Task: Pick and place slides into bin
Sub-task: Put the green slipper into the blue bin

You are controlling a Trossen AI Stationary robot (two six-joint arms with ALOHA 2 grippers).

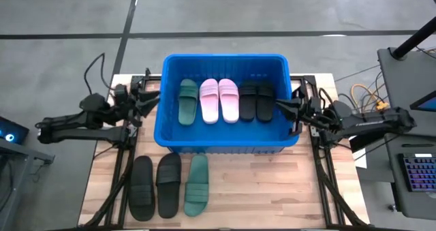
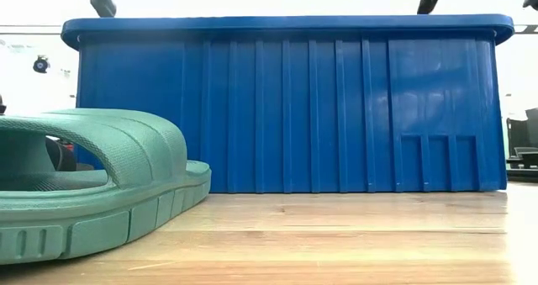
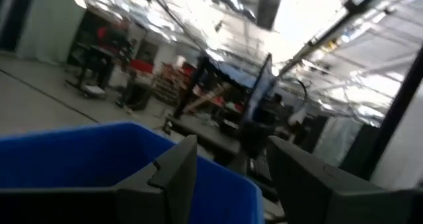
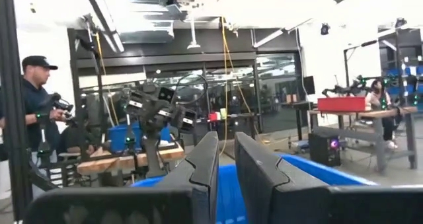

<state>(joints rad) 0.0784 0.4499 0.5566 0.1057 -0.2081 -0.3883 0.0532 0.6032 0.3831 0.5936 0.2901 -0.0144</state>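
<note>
a: bin (image 1: 225, 139) count — five slides in: one green (image 1: 188, 101), pink pair (image 1: 219, 100), black pair (image 1: 257, 100), lined up across the frame's upper middle.

b: left on the table (image 1: 272, 190)?

a: three, lower left of the frame, in front of the bin: two black (image 1: 142, 188) (image 1: 169, 185) and one green (image 1: 197, 184). more than half done, by my reckoning.

b: grippers?

a: left gripper (image 1: 151, 98) at the bin's left rim, fingers spread, nothing between them. right gripper (image 1: 281, 105) at the right rim, fingers nearly pressed together, pinching nothing that shows.

b: room to move?

a: lower right of the table is bare wood. the three slides lie side by side, close together, just short of the bin's front wall. inside, open floor in front of the row.
</note>
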